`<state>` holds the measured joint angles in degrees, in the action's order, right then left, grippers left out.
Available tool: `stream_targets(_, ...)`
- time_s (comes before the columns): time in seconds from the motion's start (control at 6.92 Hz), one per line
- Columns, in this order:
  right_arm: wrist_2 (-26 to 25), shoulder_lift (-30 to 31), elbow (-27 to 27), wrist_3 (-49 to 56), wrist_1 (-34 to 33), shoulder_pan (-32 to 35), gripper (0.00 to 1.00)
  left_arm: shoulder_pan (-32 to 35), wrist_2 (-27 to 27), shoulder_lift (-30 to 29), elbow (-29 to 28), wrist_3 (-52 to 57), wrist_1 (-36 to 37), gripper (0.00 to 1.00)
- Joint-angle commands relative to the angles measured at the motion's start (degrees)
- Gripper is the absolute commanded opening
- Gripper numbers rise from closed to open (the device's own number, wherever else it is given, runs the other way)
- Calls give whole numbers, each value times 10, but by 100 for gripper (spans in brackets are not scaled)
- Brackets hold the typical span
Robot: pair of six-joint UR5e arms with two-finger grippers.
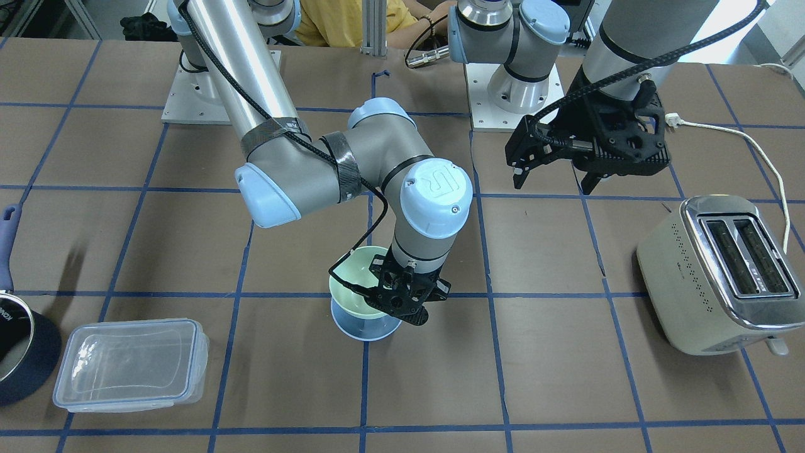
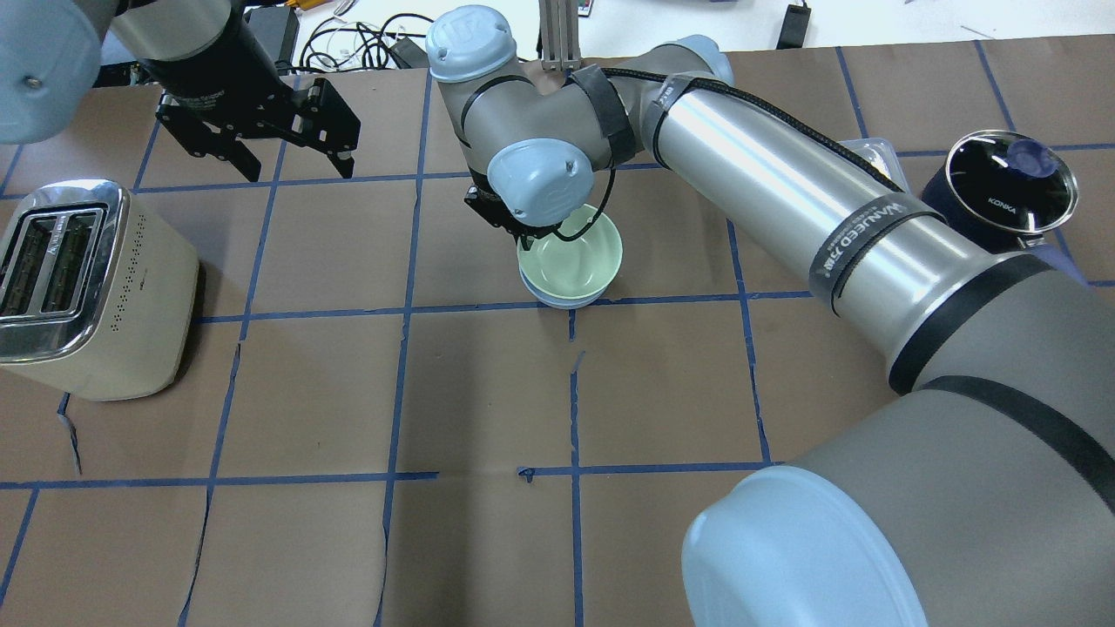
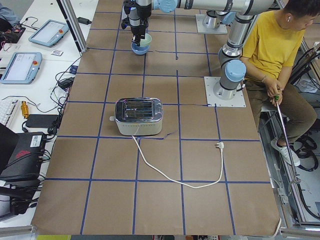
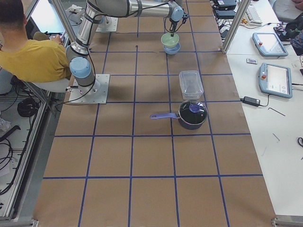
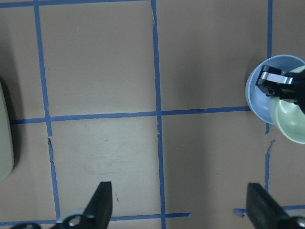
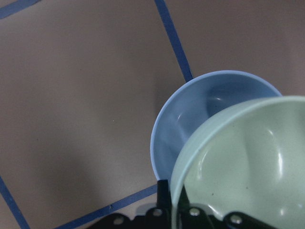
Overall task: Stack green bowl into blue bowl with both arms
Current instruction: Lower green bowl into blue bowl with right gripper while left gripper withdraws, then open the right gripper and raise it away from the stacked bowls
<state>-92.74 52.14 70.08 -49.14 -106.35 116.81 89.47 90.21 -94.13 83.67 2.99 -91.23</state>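
Observation:
The green bowl (image 1: 351, 284) is gripped at its rim by my right gripper (image 1: 405, 296), which is shut on it. It hangs slightly tilted directly over the blue bowl (image 1: 365, 328), which stands on the table near the middle. In the right wrist view the green bowl (image 6: 248, 162) overlaps the blue bowl (image 6: 200, 109); I cannot tell whether they touch. From overhead only a thin edge of the blue bowl (image 2: 557, 301) shows under the green bowl (image 2: 571, 261). My left gripper (image 1: 553, 184) is open and empty, raised well away from the bowls; it also shows overhead (image 2: 296, 170).
A cream toaster (image 1: 710, 277) with a white cord (image 1: 755, 145) stands on the left arm's side. A clear plastic container (image 1: 132, 362) and a dark navy pot (image 1: 19, 346) stand on the right arm's side. A person in yellow (image 3: 275, 45) sits behind the bases.

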Motion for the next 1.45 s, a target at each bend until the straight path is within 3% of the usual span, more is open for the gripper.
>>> stream_targets(0.0,-9,-4,0,8,1,3,51,0,1,0,0,0,0,100)
stream_targets(0.14,-9,-3,1,11,4,2,96,0,1,0,0,0,0,100)
stream_targets(0.58,-16,22,-5,60,46,-27,100,0,0,1,4,0,0,100)
stream_targets(1.3,-14,170,30,303,160,-170,100,2,9,2,3,-8,2,100)
